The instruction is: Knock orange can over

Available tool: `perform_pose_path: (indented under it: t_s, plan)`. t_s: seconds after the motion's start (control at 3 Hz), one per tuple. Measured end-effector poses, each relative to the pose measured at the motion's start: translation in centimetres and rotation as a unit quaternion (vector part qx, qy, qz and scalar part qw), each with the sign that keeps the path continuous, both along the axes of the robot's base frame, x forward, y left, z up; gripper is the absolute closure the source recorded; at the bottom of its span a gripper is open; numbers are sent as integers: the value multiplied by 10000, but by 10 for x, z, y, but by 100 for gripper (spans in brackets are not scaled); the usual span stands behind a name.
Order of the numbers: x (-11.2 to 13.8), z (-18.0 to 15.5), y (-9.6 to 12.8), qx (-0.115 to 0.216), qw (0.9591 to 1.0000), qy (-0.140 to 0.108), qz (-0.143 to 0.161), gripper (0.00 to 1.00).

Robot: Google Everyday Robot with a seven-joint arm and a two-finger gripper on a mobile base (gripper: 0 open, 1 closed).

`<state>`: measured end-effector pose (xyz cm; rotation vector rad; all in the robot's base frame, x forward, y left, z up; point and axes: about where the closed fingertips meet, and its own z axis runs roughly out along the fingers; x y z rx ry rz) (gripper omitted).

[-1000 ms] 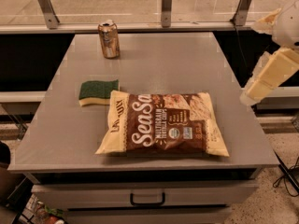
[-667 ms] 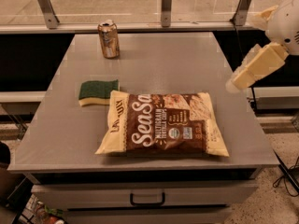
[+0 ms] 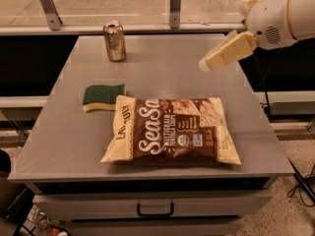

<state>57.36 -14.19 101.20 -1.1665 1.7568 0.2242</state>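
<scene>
Cream plastic gripper (image 3: 210, 61) hangs above the far right part of the table (image 3: 172, 73), tilted down and pointing toward the middle. It is spread wide open, and it carries nothing. Behind it, the white arm (image 3: 280, 16) reaches in from beyond the table's right side, a low, slanted pose that looks better suited to a sideways sweep than to a grasp from above.

Below the gripper and nearer the camera, a brown chip bag (image 3: 172, 132) lies flat, out of the line between gripper and target. Farther left of the gripper, a green-and-yellow sponge (image 3: 103, 96) sits at the bag's upper corner; whether the two touch cannot be told.

Farthest off, well apart to the gripper's left, the orange can (image 3: 114, 42) stands upright near the table's back left corner, so the knock is not yet made. Nothing stands between them. A push high on the can's side would likely topple it, while a low one might only slide it.
</scene>
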Motion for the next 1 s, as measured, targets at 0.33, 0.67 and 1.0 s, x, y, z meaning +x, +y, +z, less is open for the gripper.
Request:
perform_pose_path:
  t_s: [0.33,0.67,1.0]
  plan:
    - [21,-4,29,443,9989,-157,-69,0]
    - [56,-12,84,930,9956,-71,-38,0]
    - [56,-12,84,930,9956,-71,-38,0]
